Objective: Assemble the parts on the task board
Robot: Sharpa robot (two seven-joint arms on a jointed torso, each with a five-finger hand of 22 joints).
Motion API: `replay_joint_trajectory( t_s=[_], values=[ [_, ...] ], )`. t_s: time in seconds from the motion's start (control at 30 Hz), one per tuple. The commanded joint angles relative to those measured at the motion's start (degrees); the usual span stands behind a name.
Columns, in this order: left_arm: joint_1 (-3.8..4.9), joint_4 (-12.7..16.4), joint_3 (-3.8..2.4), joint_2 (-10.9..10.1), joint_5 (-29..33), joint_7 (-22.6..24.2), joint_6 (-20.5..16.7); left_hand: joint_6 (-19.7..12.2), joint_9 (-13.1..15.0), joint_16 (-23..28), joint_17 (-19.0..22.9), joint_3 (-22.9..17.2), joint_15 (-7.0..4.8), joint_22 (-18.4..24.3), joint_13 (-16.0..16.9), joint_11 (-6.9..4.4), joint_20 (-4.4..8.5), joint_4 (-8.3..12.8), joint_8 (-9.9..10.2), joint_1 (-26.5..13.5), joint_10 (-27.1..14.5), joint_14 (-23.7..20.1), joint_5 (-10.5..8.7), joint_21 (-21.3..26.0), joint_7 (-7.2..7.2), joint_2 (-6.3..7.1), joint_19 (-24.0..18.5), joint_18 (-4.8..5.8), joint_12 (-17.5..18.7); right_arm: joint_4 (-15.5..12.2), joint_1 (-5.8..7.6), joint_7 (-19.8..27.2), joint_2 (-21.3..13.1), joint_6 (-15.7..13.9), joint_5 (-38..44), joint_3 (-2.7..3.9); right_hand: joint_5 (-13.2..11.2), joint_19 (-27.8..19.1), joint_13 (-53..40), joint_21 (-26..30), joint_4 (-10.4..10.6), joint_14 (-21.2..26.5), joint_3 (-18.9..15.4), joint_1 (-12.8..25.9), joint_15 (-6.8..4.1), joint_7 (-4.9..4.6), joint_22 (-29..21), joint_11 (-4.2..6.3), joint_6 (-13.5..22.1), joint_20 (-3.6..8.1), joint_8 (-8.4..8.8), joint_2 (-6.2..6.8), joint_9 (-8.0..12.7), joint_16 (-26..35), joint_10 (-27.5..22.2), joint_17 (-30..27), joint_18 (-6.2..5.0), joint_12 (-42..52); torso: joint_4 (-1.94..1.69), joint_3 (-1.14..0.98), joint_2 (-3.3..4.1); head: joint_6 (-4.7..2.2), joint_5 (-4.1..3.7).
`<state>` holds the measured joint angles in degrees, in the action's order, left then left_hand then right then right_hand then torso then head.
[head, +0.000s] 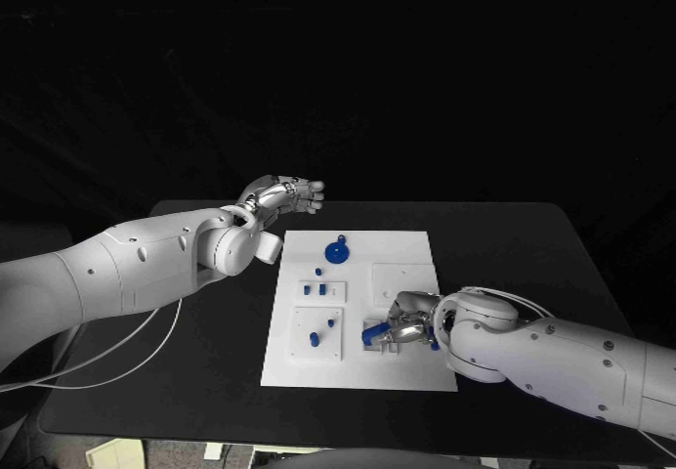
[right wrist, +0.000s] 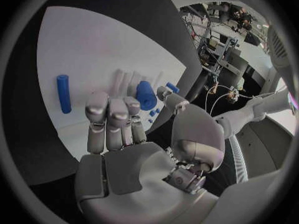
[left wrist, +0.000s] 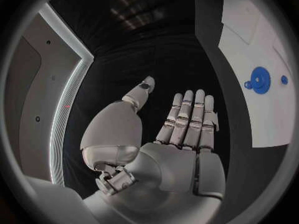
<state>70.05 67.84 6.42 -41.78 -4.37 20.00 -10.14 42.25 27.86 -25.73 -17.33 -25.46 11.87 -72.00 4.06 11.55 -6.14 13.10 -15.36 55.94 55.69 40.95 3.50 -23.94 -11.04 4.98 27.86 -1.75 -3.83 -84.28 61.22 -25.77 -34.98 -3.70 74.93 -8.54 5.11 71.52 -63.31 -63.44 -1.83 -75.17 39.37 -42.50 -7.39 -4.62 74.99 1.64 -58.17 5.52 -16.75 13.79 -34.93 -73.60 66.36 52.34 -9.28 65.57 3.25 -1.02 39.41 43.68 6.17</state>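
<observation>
Not much off-task stuff here tbh. The main thing is the black table (head: 211, 342), a big matte top with slightly rounded corners, and it sits against a totally dark background. A couple of thin white cables (head: 105, 352) droop in loops over the table's near-left part and run off past its left edge. Down at the very bottom, just past the table's front edge, there are a few small pale bits (head: 120, 454) on the floor, too small to tell what they are.
</observation>
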Motion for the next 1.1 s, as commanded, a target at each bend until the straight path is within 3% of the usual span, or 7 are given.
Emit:
replay_joint_trajectory(
  t_s=[0.03, 0.3, 0.5, 0.63, 0.93, 1.03, 1.1],
  values=[
    [0.07, 0.1, -0.05, 0.1, 0.3, 0.4, 0.7, 0.0, -0.1, 0.3, -0.1, 0.0, 0.04, -0.1, -0.1, 0.12, 0.04, -0.1, -0.1, -0.2, -0.1, 0.0, -0.35, 0.4, -0.97, 0.05, 0.3, -1.12, -0.1, -0.4, -0.05, 1.2, 0.1, 1.8, 0.7, -0.06, 0.3, -0.3, 0.1, -0.2, -0.6, 0.1, -0.1, 0.1, -0.4, -0.11, 0.8, 0.05, -0.6, 0.15, -0.05, -0.71, -0.1, 0.1, 0.4, 0.1, -5.72, -0.3, -0.01, 0.01, 0.02, 0.02, 0.0],
    [0.07, 0.1, -0.05, 0.0, 0.3, 0.4, 0.6, -0.1, -0.1, 0.3, -0.1, 0.0, 0.04, -0.1, -0.1, 0.12, 0.03, -0.1, -0.1, -0.2, -0.1, 0.0, -0.35, 0.4, -0.98, 0.04, 0.3, -1.12, -0.1, -0.4, -0.05, 0.9, -0.3, 1.7, 2.7, -0.23, 0.5, -0.4, 0.1, -0.3, -1.3, 0.2, -0.5, -0.1, -0.42, -0.07, 0.8, 0.08, -0.7, 0.04, 0.03, -1.62, -0.1, 0.2, 0.5, 0.1, -5.72, -0.4, -0.02, 0.04, 0.0, 0.07, 0.05],
    [0.07, 0.1, -0.05, 0.0, 0.3, 0.4, 0.6, -0.1, -0.1, 0.3, -0.1, 0.0, 0.04, -0.1, -0.1, 0.13, 0.03, -0.1, -0.1, -0.2, -0.1, 0.0, -0.36, 0.4, -0.98, 0.05, 0.3, -1.12, -0.1, -0.5, -0.05, 1.1, -0.6, 0.2, 4.1, -0.24, 0.4, -0.4, 0.1, -0.3, -1.5, 0.2, -0.7, 0.0, -0.42, -0.08, 0.8, 0.07, -0.7, -0.01, 0.11, -0.97, -0.1, 0.2, 0.5, 0.1, -5.72, -0.5, -0.02, 0.02, 0.02, -0.01, 0.11],
    [0.07, 0.1, -0.05, 0.0, 0.3, 0.4, 0.6, -0.1, -0.1, 0.3, -0.1, 0.0, 0.04, -0.1, -0.1, 0.13, 0.03, -0.1, -0.1, -0.2, -0.1, 0.0, -0.35, 0.4, -0.98, 0.05, 0.3, -1.12, -0.1, -0.6, -0.05, 1.4, -1.0, -2.1, 5.5, -0.24, -1.5, -0.5, 0.0, -0.1, -0.6, 0.2, -0.7, 0.9, -0.36, -0.2, 0.7, -0.03, -0.3, -0.02, 0.56, 1.65, 0.0, 0.5, 0.2, 0.0, -5.72, -0.8, -0.04, 0.0, 0.03, -0.05, 0.11],
    [0.07, 0.1, -0.05, 0.0, 0.3, 0.4, 0.6, -0.1, -0.1, 0.3, -0.1, 0.0, 0.04, -0.1, -0.1, 0.13, 0.03, -0.1, -0.1, -0.2, -0.1, 0.0, -0.36, 0.5, -1.0, 0.07, 0.3, -1.12, -0.1, -0.6, -0.05, 1.6, -1.2, -4.3, 8.2, -0.23, -1.4, -1.4, -0.4, 0.6, -1.0, 0.6, -5.1, 3.6, 0.18, -0.87, 0.5, -0.65, 1.9, 0.25, 1.82, 2.7, 0.1, 1.2, -1.4, -0.1, -5.72, -1.1, -0.01, 0.02, 0.02, -0.12, 0.15],
    [0.07, 0.1, -0.05, 0.0, 0.3, 0.4, 0.7, -0.2, -0.1, 0.3, -0.1, 0.0, 0.05, -0.1, -0.1, 0.13, 0.03, -0.1, -0.1, -0.2, -0.1, 0.0, -0.36, 0.5, -1.01, 0.08, 0.3, -1.12, -0.1, -0.5, -0.05, 1.5, -1.1, -5.3, 11.1, -0.21, -0.7, -1.7, -0.4, 0.9, -1.2, 0.7, -6.0, 3.8, 0.28, -0.97, 0.5, -0.76, 2.3, 0.41, 2.03, 2.54, 0.0, 1.3, -1.7, -0.1, -5.72, -1.2, -0.03, 0.01, 0.02, -0.14, 0.17],
    [0.07, 0.1, -0.05, -0.1, 0.3, 0.4, 0.7, -0.2, -0.1, 0.3, -0.1, 0.0, 0.04, -0.1, -0.1, 0.13, 0.03, -0.1, -0.1, -0.2, -0.1, 0.0, -0.36, 0.5, -1.01, 0.08, 0.3, -1.12, -0.1, -0.6, -0.04, 1.8, -1.1, -5.9, 12.9, -0.2, 2.1, -1.9, -0.5, 0.9, -1.9, 0.8, -7.6, 4.2, 0.37, -1.05, 0.5, -0.84, 2.7, 0.54, 2.15, 2.11, -0.2, 1.4, -1.8, 0.0, -5.72, -1.2, -0.04, 0.01, 0.03, -0.14, 0.16]
  ],
)
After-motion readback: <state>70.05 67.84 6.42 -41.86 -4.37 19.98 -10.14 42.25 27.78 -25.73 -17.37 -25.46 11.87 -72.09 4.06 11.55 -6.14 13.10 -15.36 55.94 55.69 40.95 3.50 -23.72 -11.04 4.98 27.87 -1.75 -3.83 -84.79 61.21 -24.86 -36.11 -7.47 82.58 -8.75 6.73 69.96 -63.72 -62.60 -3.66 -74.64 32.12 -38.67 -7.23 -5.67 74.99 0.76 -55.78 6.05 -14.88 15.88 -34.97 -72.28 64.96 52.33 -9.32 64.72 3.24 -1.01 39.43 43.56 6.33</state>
